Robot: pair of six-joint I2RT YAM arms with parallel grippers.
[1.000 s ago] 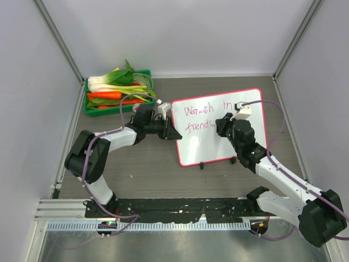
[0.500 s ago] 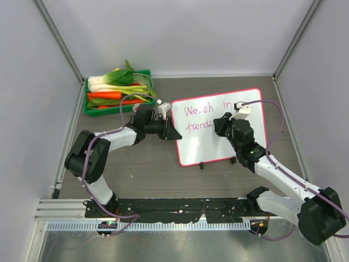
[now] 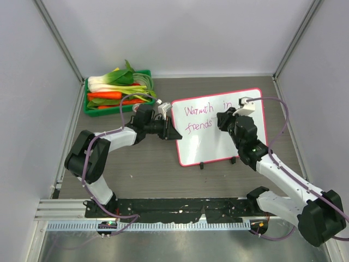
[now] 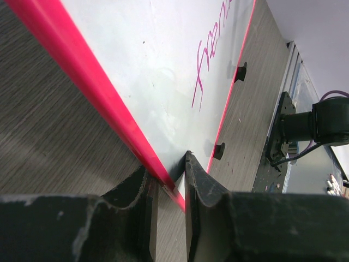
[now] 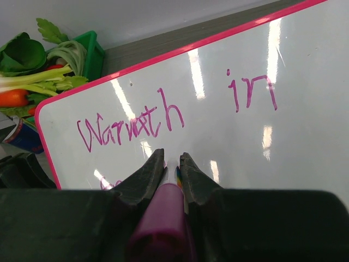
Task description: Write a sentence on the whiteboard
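Note:
The whiteboard (image 3: 240, 139), white with a pink-red frame, lies on the table right of centre. The sentence (image 3: 197, 111) reads "Warmth in" with "friends" below it in pink. It also shows in the right wrist view (image 5: 128, 124). My left gripper (image 3: 173, 132) is shut on the whiteboard's left frame edge (image 4: 109, 112). My right gripper (image 3: 220, 121) is shut on a magenta marker (image 5: 163, 218) and holds it over the board just right of "friends". The marker tip is hidden between the fingers.
A green crate (image 3: 91, 106) of vegetables stands at the back left. It also shows in the right wrist view (image 5: 95, 52). Grey walls close the table on three sides. The board's two black feet (image 3: 202, 165) point toward the near edge.
My right gripper has risen slightly with the marker, uncovering the whole word "friends". The left gripper and board have not moved.

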